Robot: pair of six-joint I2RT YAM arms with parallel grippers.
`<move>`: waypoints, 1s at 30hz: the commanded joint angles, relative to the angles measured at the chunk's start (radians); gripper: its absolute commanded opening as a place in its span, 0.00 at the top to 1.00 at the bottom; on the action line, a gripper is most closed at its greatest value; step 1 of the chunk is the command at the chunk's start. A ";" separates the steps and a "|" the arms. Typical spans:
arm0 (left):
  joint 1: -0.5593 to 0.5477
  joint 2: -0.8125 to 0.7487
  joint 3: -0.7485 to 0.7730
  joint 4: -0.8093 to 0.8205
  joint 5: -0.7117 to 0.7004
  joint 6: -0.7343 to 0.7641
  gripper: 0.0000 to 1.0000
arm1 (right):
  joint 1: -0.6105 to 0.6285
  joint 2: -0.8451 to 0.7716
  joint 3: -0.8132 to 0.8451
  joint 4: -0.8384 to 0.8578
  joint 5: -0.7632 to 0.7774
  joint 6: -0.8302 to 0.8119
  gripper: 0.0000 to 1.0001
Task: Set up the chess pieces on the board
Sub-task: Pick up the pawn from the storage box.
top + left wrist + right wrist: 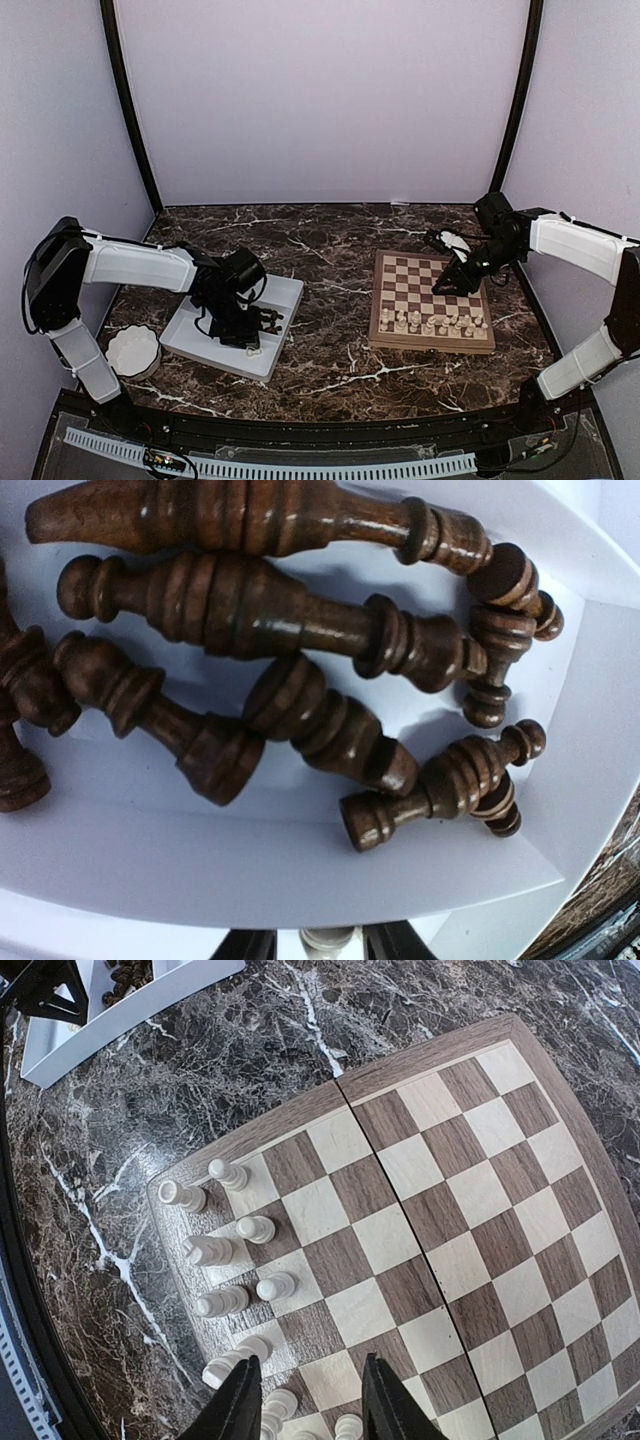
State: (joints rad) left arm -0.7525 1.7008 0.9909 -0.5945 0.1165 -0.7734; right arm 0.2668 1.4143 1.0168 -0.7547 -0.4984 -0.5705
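The chessboard (430, 275) lies right of centre, with cream pieces (430, 322) standing in two rows along its near edge. In the right wrist view the board (450, 1210) has cream pieces (255, 1228) on its left squares. My right gripper (452, 280) hovers open and empty over the board (305, 1360). Several dark brown pieces (250, 610) lie on their sides in the white tray (250, 870). My left gripper (258, 325) is low in the tray, its fingertips apart (320, 935). A pale ringed shape sits between them; I cannot tell what it is.
The white tray (285, 300) sits left of centre on the dark marble table. A white scalloped bowl (132, 352) stands near the left arm's base. The tray's corner (120, 1010) shows at the far left of the right wrist view. White walls enclose the table.
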 commanded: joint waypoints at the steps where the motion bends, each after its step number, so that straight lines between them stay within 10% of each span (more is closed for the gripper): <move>1: 0.007 0.008 -0.064 -0.066 -0.032 0.027 0.67 | 0.009 0.011 -0.001 0.018 -0.019 -0.002 0.64; 30: -0.031 0.032 -0.119 -0.150 0.044 0.064 0.85 | 0.022 0.026 0.019 0.011 -0.022 0.003 0.65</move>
State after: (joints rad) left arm -0.7727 1.6699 0.9485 -0.6365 0.1318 -0.7170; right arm 0.2775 1.4387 1.0168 -0.7551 -0.5037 -0.5705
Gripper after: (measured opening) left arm 0.173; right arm 0.353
